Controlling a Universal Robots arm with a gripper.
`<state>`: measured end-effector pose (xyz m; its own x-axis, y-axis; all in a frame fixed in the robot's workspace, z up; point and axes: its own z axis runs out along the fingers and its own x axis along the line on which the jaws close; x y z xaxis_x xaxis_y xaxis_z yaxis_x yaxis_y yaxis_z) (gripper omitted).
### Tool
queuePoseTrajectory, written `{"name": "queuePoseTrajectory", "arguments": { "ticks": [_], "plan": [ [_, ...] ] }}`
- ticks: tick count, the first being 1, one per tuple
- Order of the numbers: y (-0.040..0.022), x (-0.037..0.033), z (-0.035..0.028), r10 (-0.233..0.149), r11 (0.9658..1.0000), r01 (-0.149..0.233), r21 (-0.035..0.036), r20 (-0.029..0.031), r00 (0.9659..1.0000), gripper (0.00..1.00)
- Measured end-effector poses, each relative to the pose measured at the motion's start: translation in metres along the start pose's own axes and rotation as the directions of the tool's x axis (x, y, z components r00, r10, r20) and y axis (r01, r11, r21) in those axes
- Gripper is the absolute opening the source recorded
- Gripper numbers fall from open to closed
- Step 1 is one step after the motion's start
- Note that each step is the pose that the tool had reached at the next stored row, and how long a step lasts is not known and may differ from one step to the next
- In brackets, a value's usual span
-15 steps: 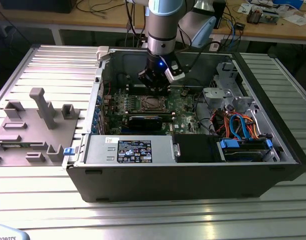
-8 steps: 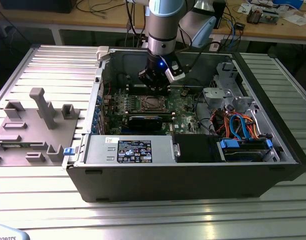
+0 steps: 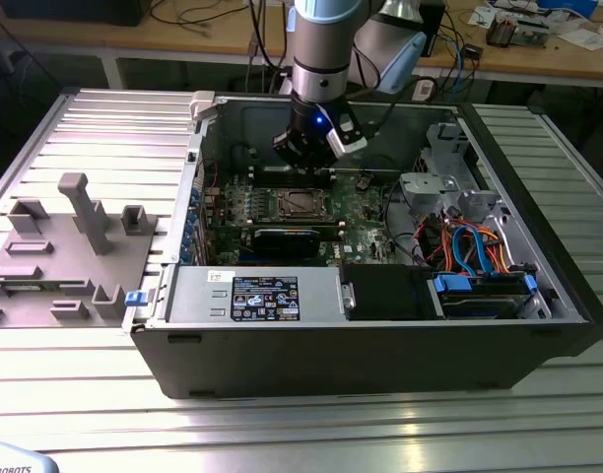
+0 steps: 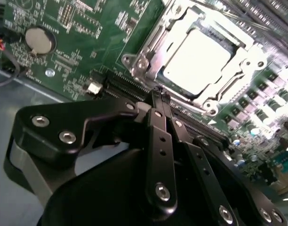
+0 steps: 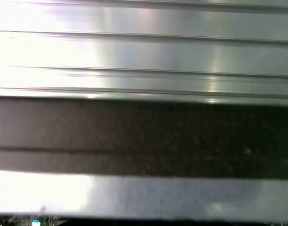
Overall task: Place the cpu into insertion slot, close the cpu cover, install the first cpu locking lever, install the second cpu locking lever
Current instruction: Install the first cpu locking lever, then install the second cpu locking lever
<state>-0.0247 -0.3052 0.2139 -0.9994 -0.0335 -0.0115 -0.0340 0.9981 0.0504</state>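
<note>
Ribbed aluminium surface carries open black PC case. Matte black end effector, fingers together, empty, hovers beside socket. Pale square cpu sits in socket, framed by glossy silvery cpu cover, on green motherboard

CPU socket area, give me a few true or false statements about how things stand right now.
1. The cpu sits in the socket. True.
2. The cpu cover stands upright, open. False: it lies flat, framing the cpu.
3. The gripper holds the cpu. False: its fingers are shut together, holding nothing, beside the socket.
4. A round coin battery sits on the motherboard. True.
5. In the exterior view, the gripper hangs outside the computer case. False: it reaches down inside, just behind the socket.
</note>
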Motion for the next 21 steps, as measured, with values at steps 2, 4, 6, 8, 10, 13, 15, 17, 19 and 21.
{"name": "queuePoseTrajectory", "arguments": {
  "ticks": [2, 4, 6, 8, 10, 13, 15, 17, 19, 21],
  "plan": [
    [-0.0041, 0.0001, -0.0003, 0.0, 1.0, 0.0, 0.0044, -0.0002, 1.0, 0.11],
    [-0.0091, 0.0003, -0.0005, 0.0, 1.0, 0.0, 0.0073, -0.0003, 1.0, 0.11],
    [-0.0153, 0.0005, -0.0007, 0.0, 1.0, 0.0, 0.0085, -0.0003, 1.0, 0.11],
    [-0.0227, 0.0008, -0.0012, 0.0, 1.0, 0.0, 0.0094, -0.0004, 1.0, 0.11],
    [-0.0287, 0.001, -0.0014, 0.0, 0.9999, 0.0, 0.0101, -0.0003, 1.0, 0.11],
    [-0.0347, 0.0011, -0.0086, 0.0, 0.9999, 0.0, 0.0108, -0.0004, 1.0, 0.11],
    [-0.0344, 0.001, -0.0185, 0.0, 0.9999, 0.0, 0.0107, -0.0004, 1.0, 0.11],
    [-0.0344, 0.001, -0.0185, 0.0, 0.9999, 0.0, 0.0107, -0.0003, 1.0, 0.11],
    [-0.0344, 0.001, -0.0185, 0.0, 0.9999, 0.0, 0.0106, -0.0004, 1.0, 0.11],
    [-0.0344, 0.001, -0.0185, 0.0, 0.9999, 0.0, 0.0105, -0.0004, 1.0, 0.11]
  ]
}}
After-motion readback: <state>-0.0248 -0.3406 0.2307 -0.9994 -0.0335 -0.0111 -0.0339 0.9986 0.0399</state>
